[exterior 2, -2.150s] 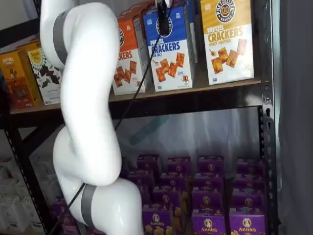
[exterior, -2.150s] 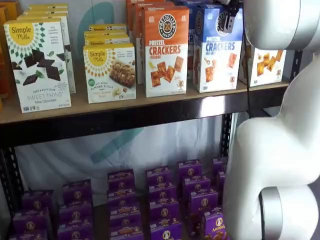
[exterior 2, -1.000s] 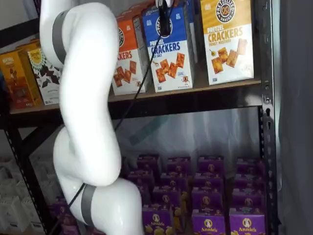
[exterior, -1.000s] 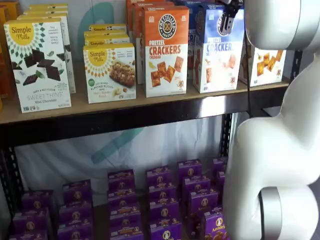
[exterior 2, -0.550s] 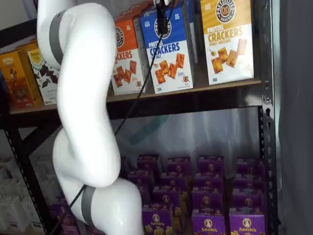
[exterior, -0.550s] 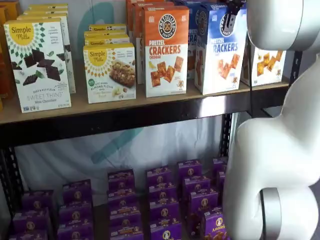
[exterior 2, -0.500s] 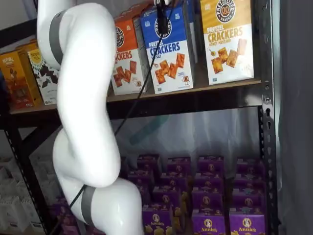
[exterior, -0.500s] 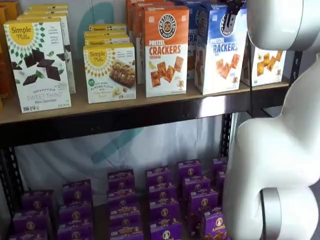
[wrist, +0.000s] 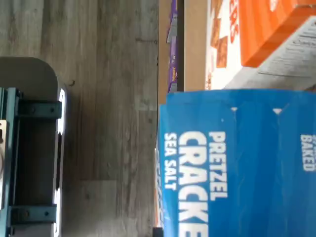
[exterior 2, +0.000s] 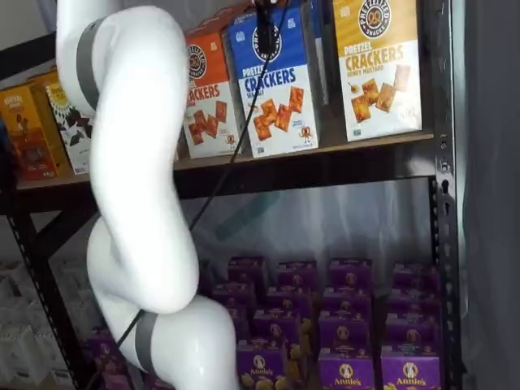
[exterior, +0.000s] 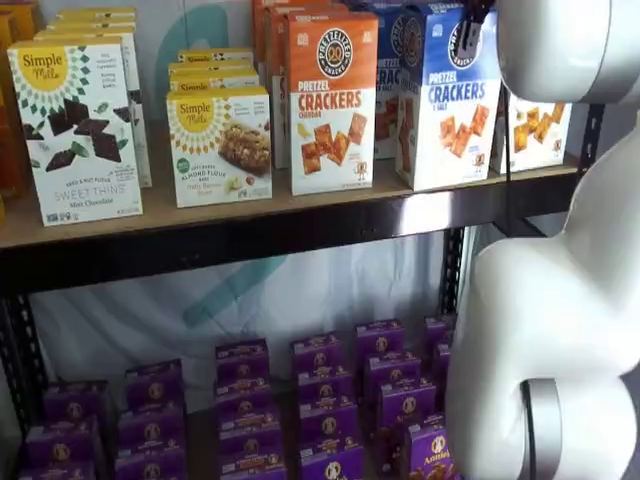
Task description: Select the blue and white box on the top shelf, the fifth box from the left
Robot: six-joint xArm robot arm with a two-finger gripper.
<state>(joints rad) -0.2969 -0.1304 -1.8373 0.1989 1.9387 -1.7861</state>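
The blue and white box point(exterior: 455, 95) stands at the front edge of the top shelf point(exterior: 250, 215), turned a little out of its row. It also shows in a shelf view point(exterior 2: 276, 81). My gripper point(exterior: 468, 25) comes down from above and is shut on the box's top; one black finger lies over the round logo in both shelf views point(exterior 2: 265, 36). In the wrist view the box's blue top point(wrist: 237, 163) with "PRETZEL CRACKERS SEA SALT" lettering fills much of the picture. Only a black fingertip shows there, at the bottom edge.
An orange Pretzel Crackers carton point(exterior: 332, 100) stands just left of the box and a yellow-topped one point(exterior 2: 378, 65) to its right. Simple Mills boxes point(exterior: 75, 130) stand further left. Small purple boxes point(exterior: 320, 400) fill the lower level. My white arm point(exterior 2: 138, 162) stands before the shelves.
The blue and white box has come forward out of its row to the shelf's front edge, with the gripper on its top. The arm has shifted with it.
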